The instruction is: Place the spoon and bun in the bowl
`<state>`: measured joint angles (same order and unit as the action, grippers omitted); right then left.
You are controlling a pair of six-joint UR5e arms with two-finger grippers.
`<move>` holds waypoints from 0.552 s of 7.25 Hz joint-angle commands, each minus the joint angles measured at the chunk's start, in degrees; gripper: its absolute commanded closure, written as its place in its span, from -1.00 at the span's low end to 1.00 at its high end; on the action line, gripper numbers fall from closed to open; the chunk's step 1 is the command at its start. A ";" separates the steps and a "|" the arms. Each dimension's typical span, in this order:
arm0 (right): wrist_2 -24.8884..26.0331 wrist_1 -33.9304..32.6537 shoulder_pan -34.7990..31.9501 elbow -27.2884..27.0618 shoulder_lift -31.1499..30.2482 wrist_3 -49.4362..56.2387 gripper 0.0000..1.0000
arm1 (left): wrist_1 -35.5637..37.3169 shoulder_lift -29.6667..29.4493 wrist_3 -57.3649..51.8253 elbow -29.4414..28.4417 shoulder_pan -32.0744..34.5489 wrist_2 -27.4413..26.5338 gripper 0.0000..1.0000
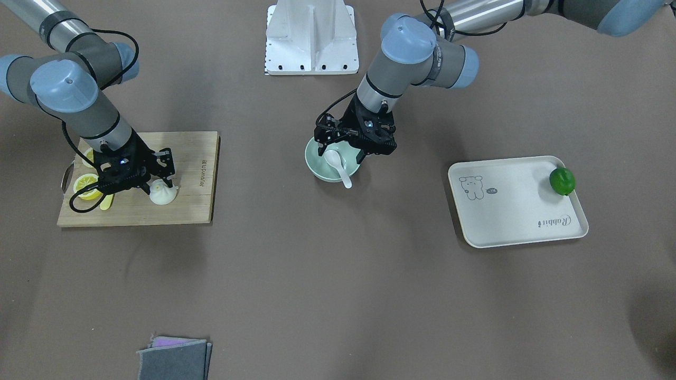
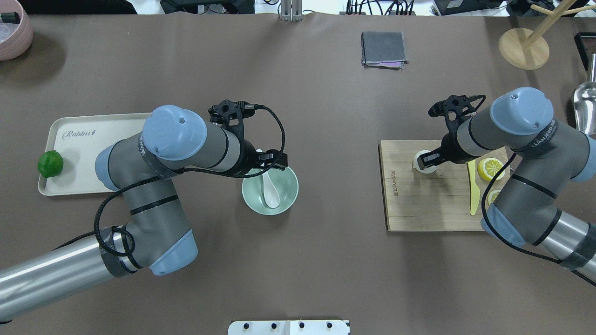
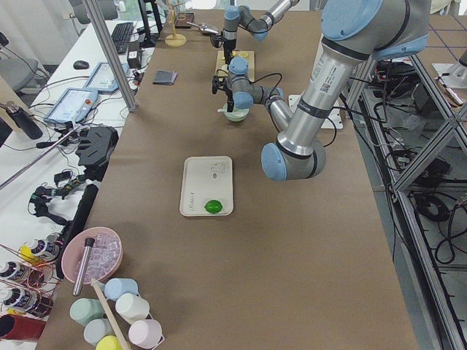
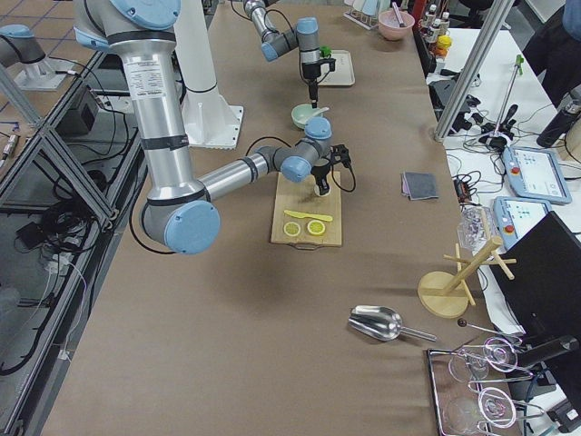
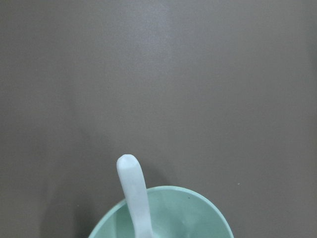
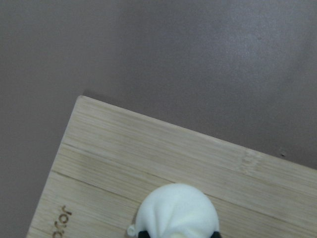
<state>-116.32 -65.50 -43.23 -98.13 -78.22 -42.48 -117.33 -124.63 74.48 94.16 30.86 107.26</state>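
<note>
The white spoon point(image 1: 336, 160) lies in the pale mint-green bowl point(image 1: 317, 170), its handle leaning over the rim. It shows the same way in the overhead view point(image 2: 271, 193) and the left wrist view point(image 5: 133, 198). My left gripper point(image 1: 340, 154) is open just above the bowl point(image 2: 291, 186), not touching the spoon. The white pleated bun point(image 1: 163, 195) sits on the wooden cutting board point(image 1: 190, 174). My right gripper point(image 1: 157, 184) has its fingers against the bun's two sides. In the right wrist view the bun point(image 6: 178, 210) shows with dark fingertips at its lower edges.
On the board point(image 2: 419, 204) lie a yellow plastic knife point(image 2: 473, 188) and lemon slices point(image 2: 491, 168), close to my right arm. A cream tray point(image 2: 79, 149) with a green lime point(image 2: 50, 164) is under my left arm. A grey cloth point(image 2: 382, 49) lies at the far side.
</note>
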 commanded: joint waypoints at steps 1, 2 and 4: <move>-0.84 -0.58 -1.06 -0.74 0.52 -0.32 1.00 | 0.00 0.27 -0.39 0.32 4.18 3.45 -0.95; -0.84 -3.55 -0.98 -2.05 4.26 -3.97 1.00 | -0.09 3.58 -1.95 2.42 9.86 11.84 -0.95; 2.73 -9.80 4.69 -2.68 16.11 -16.42 1.00 | -0.26 15.76 -17.01 9.09 21.29 25.75 -0.95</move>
<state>-115.97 -72.29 -42.22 -100.32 -68.56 -51.42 -117.46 -115.94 65.69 99.76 45.58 125.02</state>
